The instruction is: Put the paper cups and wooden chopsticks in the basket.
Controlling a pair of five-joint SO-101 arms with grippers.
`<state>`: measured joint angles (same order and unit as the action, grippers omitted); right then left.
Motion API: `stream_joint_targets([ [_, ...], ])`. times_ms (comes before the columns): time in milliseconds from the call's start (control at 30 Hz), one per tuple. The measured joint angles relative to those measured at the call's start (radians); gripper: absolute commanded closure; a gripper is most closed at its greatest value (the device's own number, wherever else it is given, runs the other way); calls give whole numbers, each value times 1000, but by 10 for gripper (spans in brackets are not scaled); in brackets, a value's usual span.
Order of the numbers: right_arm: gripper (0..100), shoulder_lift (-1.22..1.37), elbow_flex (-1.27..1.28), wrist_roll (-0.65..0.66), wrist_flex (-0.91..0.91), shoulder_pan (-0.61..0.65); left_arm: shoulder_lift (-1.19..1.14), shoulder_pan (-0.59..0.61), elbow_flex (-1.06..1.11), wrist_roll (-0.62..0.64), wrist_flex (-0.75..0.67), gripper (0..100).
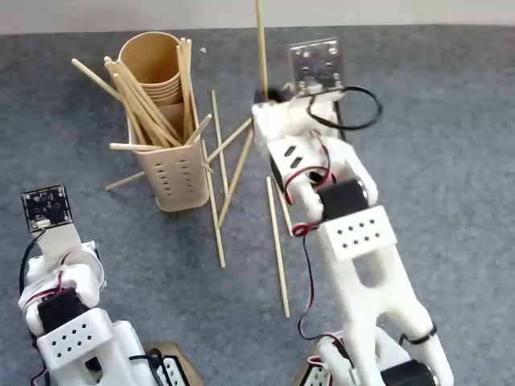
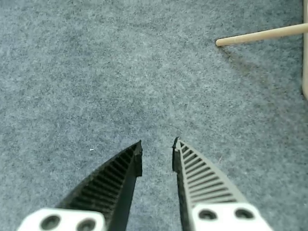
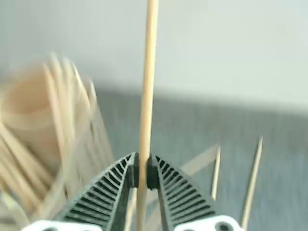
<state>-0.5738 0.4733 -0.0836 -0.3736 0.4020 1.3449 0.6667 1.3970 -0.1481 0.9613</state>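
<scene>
A tan perforated basket holds stacked paper cups and several wooden chopsticks. My right gripper is shut on one chopstick, which stands upright just right of the basket; in the high view that chopstick rises past the top edge. The basket lies off to one side of that gripper. More chopsticks lie loose on the carpet between basket and right arm. My left gripper hangs open over bare carpet, with a chopstick tip beyond it.
Grey carpet covers the table. One chopstick sticks out from the basket's left base, and others lean against its right side. The left arm sits at the near left corner, and the right arm crosses the middle right.
</scene>
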Motion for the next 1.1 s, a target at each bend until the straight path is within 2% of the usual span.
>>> stream_joint_targets([
  [100,993,-12,0,0,176,37,0,0,0,0,0,859],
  [333,993,25,14,0,497,282,0,0,0,0,0,859],
  [433,993,86,63,12,608,325,0,0,0,0,0,859],
  [667,993,163,244,183,686,362,0,0,0,0,0,859],
  [800,988,160,301,198,755,376,0,0,0,0,0,859],
  [1100,988,152,311,199,743,376,0,0,0,0,0,859],
])
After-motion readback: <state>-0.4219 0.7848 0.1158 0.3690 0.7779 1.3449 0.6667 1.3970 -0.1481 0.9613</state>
